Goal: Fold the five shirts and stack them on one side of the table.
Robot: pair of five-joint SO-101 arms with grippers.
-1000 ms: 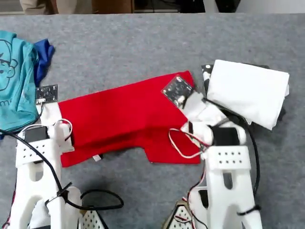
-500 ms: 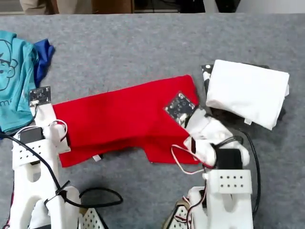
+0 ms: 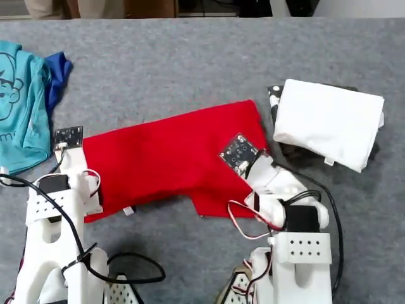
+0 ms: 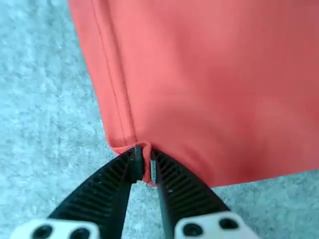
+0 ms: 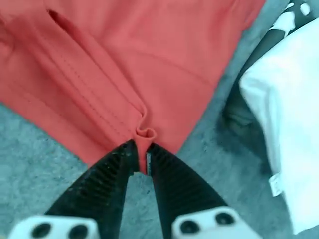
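Left pincer (image 4: 143, 163) rightward with red shirt (image 3: 171, 152); white shirt (image 3: 329, 123) alongside.

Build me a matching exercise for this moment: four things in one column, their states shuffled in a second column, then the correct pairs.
Things
1. red shirt
2. white shirt
3. teal shirt
4. left tool

States
A. folded, lying on top of a dark garment
B. crumpled, next to a blue shirt
C. spread out between the two arms, pinched at two edges
D. shut on a corner of red fabric

Pairs: 1-C, 2-A, 3-B, 4-D
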